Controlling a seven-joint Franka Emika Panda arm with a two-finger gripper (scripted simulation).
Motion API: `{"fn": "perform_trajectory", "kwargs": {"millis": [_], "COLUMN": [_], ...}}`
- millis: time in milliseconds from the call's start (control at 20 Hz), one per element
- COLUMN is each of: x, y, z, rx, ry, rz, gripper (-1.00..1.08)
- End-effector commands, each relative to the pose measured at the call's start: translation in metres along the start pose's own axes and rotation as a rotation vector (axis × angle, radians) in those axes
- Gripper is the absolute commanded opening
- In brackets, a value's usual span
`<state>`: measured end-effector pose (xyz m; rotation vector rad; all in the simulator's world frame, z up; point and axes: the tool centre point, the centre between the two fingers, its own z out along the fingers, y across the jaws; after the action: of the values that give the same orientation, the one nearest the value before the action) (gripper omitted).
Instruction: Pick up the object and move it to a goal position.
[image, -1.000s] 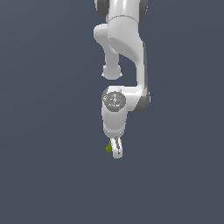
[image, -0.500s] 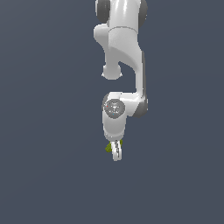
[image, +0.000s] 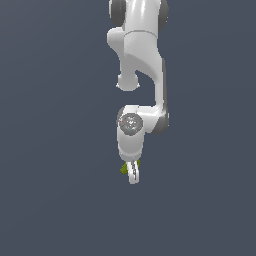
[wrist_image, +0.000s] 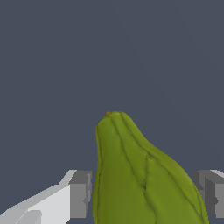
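exterior view: the arm (image: 137, 60) hung down from the upper edge of the frame, where its upper links were cut off. the wrist housing (image: 131, 123) faced the camera and blocked most of the hand below it. the gripper (image: 132, 175) pointed downward, and only a narrow white finger (image: 133, 174) was visible, seen nearly edge-on; the second finger could not be separated from it. the object (image: 123, 169) showed only as small olive-green slivers on either side of the finger, mostly on the exterior view's left. its shape could not be made out here. the background (image: 55, 150) was a uniform dark grey-blue, with no visible edge or surface line, so whether the object rested on anything could not be told.

wrist view: the object (wrist_image: 140, 179) filled the lower centre of the frame, its tapered end toward the far side with a small brownish tip, and its wider part cut off by the frame edge. ribbed creases ran along its skin. one grey finger pad (wrist_image: 80, 194) sat just beside one flank and the other pad (wrist_image: 211, 192) just beside the opposite flank. the gripper (wrist_image: 145, 193) jaws stood apart by about the object's width, with the object between them. contact at either pad could not be confirmed, as thin gaps appeared at both sides and the pad bases were cut off.
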<state>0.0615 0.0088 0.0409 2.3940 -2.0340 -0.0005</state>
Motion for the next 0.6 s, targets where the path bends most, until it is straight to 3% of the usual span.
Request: {"fn": "perform_trajectory", "kwargs": {"millis": [0,550], "x": [0.0,-0.004], "y": [0.0,0.006], "z": [0.0,-0.04], "rx": [0.0,0.0], "ry": [0.0,-0.001], "rz": [0.0,0.0], "gripper": [-1.0,-1.0]}}
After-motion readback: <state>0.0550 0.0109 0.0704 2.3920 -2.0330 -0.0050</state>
